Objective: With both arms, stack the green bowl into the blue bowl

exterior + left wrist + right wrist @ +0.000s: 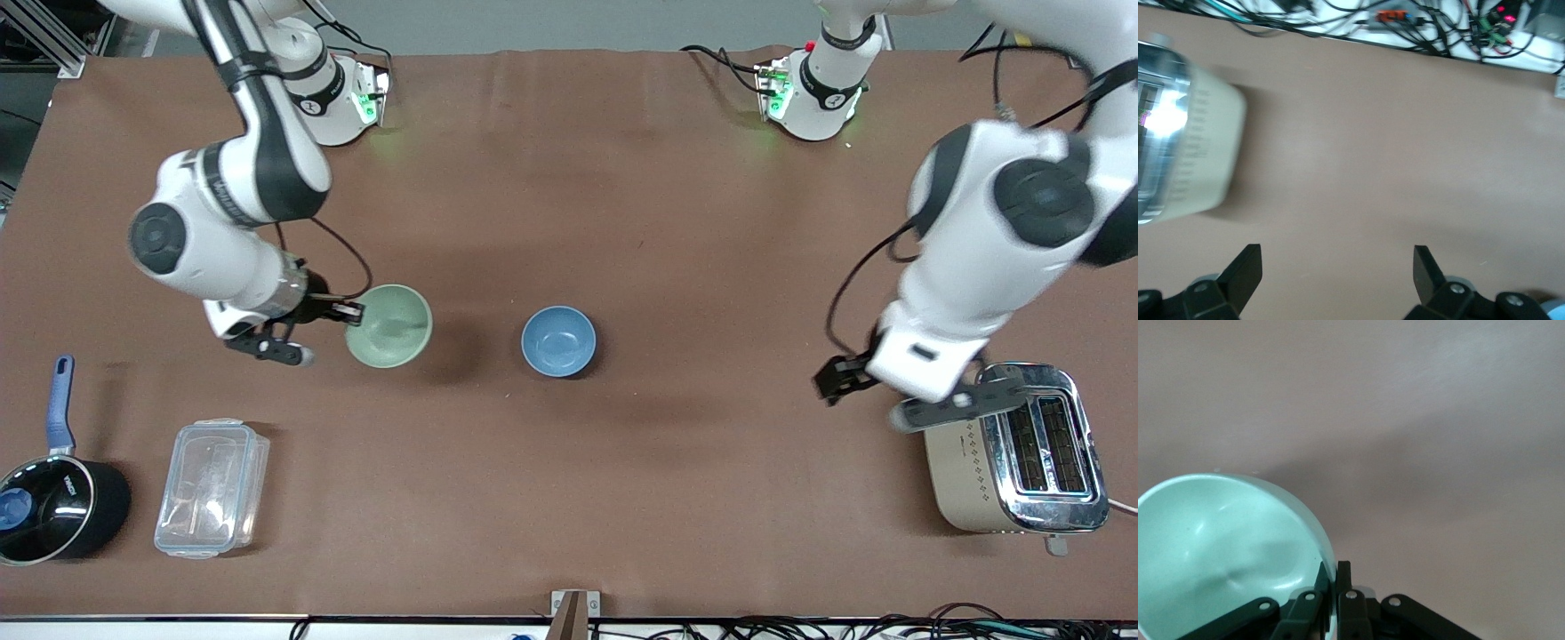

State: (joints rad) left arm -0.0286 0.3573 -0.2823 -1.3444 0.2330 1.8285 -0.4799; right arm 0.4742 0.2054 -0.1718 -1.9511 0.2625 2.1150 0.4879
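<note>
The pale green bowl is toward the right arm's end of the table, beside the light blue bowl, which stands alone near the table's middle. My right gripper is shut on the green bowl's rim, one finger inside and one outside. The right wrist view shows this pinch on the green bowl, which seems tilted and held well above the table. My left gripper is open and empty over bare table beside the toaster, well away from the blue bowl. It also shows in the left wrist view.
A silver and cream toaster stands at the left arm's end, also in the left wrist view. A black saucepan with a blue handle and a clear plastic container sit at the right arm's end, nearer the front camera.
</note>
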